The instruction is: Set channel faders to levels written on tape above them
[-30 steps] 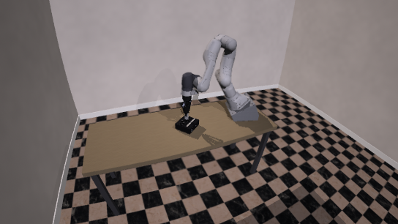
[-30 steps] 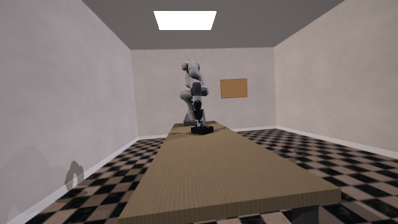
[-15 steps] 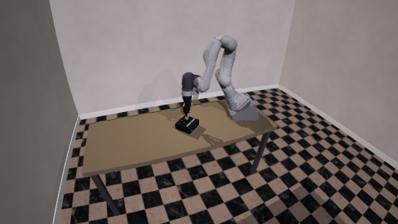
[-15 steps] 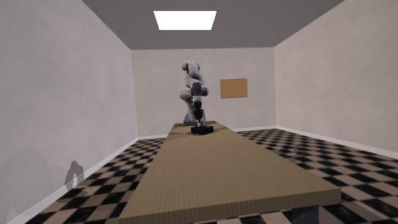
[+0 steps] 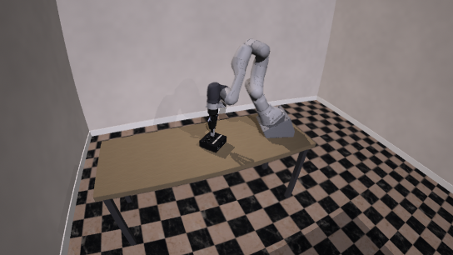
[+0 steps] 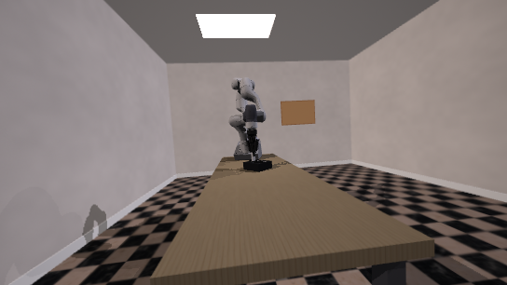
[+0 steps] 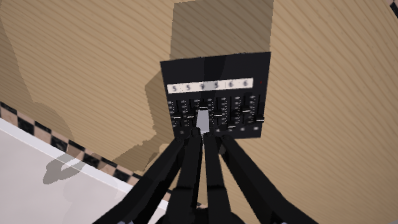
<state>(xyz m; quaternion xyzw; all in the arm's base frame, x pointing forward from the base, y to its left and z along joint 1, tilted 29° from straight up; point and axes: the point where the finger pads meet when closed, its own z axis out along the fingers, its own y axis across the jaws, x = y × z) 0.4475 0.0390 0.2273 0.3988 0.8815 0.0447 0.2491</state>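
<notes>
The closed, empty tool (image 5: 212, 134) (image 6: 254, 160) (image 7: 203, 116) suits nudging the light, probably stiff-sliding third fader (image 7: 203, 108) at its cap, just beyond its tip.

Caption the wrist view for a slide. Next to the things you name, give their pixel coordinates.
Closed gripper (image 5: 212, 134) (image 6: 254, 160) (image 7: 203, 116) over the lighting desk (image 5: 213, 147) (image 6: 257, 166) (image 7: 185, 72), its tape (image 7: 230, 84) facing the camera.

From where I sit, I see a room with plain, pale walls (image 5: 187, 50) (image 6: 405, 88) and a white strip (image 5: 141, 126) (image 6: 415, 179) along the bottom of them. The floor (image 5: 266, 217) (image 6: 154, 210) (image 7: 59, 142) has black and pinkish squares, and on it stands a long brown wooden table (image 5: 158, 167) (image 6: 275, 223) (image 7: 325, 125) with dark legs (image 5: 296, 175). In the far view I see a bright white light (image 6: 236, 26) in the gray ceiling (image 6: 140, 28) and a flat orange-brown board (image 6: 297, 112) on the back wall.
</notes>
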